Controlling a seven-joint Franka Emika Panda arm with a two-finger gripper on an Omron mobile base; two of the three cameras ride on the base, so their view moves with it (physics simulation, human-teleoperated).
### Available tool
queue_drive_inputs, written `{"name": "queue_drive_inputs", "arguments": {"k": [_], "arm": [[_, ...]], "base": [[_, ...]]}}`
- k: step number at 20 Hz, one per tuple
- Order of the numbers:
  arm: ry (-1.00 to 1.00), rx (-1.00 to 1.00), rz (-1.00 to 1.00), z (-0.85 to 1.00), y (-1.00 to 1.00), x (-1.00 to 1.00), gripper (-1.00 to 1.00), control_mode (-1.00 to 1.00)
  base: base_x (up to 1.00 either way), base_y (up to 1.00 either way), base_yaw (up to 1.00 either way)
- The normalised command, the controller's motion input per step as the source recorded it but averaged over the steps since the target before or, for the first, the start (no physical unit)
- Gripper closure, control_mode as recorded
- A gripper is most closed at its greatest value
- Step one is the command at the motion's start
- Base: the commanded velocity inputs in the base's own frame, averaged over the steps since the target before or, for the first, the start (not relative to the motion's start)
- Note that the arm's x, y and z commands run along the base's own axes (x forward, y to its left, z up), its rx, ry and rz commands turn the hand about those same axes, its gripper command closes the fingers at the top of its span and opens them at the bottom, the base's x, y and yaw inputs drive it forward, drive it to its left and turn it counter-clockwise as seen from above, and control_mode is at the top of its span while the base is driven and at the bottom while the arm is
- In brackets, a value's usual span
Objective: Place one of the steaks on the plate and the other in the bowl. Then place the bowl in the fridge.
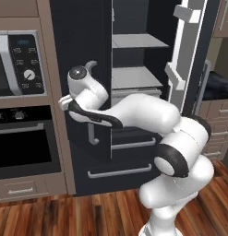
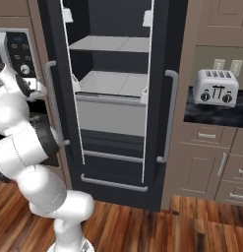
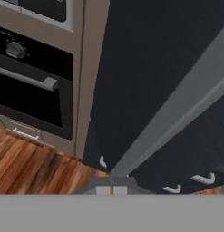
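wood floor ran under the fridge [image 2: 113, 29]; its silver handle [image 3: 177, 113] looked rigid and slick, and my pincer [image 3: 111, 189] sat pinched shut beside it.

Fridge [image 2: 113, 98] top cut off — the arm [image 1: 134, 115] hides its left handle.

A built-in oven [image 1: 23, 143] sits below a microwave [image 1: 18, 64] in brown cabinetry. A silver 4-slot toaster [image 2: 216, 87] stands on the dark counter [image 2: 211, 114], below 2 wall outlets [image 2: 227, 65]. The floor [image 2: 192, 226] is wood plank.
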Motion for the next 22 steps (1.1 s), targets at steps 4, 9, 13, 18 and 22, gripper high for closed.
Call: {"name": "queue_drive_inputs", "arguments": {"k": [4, 9, 13, 18, 22], "arm": [[-0.08, -0.02, -0.03, 0.24, -0.34, -0.35, 1.00, -1.00], [-0.13, 0.00, 0.04, 0.06, -0.98, -0.03, 1.00, -1.00], [-0.21, 0.00, 0.22, 0.09, -1.00, -0.25, 1.00, -1.00], [-0.17, 0.00, 0.31, 0.15, -0.98, -0.11, -1.00, -1.00], [-0.16, 0.00, 0.34, 0.04, -1.00, -0.03, -1.00, -1.00]], "base": [[0.00, 0.00, 0.00], [0.00, 0.00, 0.00], [0.00, 0.00, 0.00], [0.00, 0.00, 0.00], [0.00, 0.00, 0.00]]}}
